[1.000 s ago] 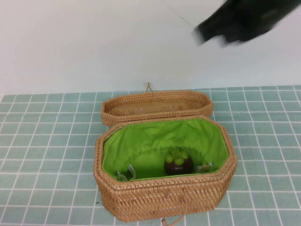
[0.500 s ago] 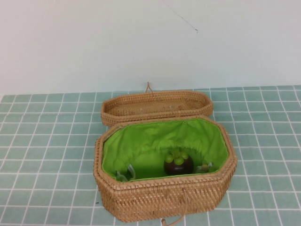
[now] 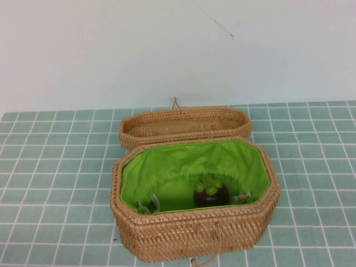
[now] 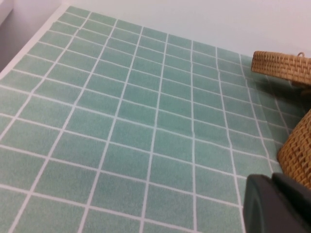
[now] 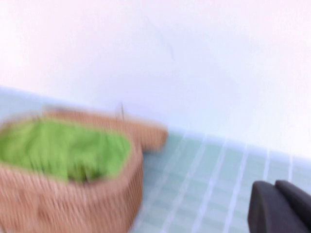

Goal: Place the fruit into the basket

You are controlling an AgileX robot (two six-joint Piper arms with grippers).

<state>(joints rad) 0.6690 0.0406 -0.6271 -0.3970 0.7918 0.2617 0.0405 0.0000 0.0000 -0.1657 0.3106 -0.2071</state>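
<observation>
The maroon-brown fruit [image 3: 211, 192] with yellow-green leaves lies inside the open woven basket [image 3: 189, 231], on the green lining [image 3: 183, 164] near its front wall. The lid [image 3: 185, 124] lies open behind. Neither gripper shows in the high view. My left gripper [image 4: 272, 178] is shut and empty, low over the tiles beside the basket's wall [image 4: 299, 150]. My right gripper [image 5: 275, 184] is shut and empty, off to the side of the basket [image 5: 63, 199], apart from it. The fruit is hidden in the left wrist view; its top shows, blurred, in the right one.
The basket stands on a green tiled cloth [image 3: 55, 167] in front of a white wall [image 3: 111, 50]. A loop clasp [image 3: 175, 103] sticks up from the lid. Small pale items [image 3: 243, 197] lie in the lining beside the fruit.
One second ago a dark blurred arm showed at the upper right of the high view. It has left that view. The basket and fruit have not moved.
</observation>
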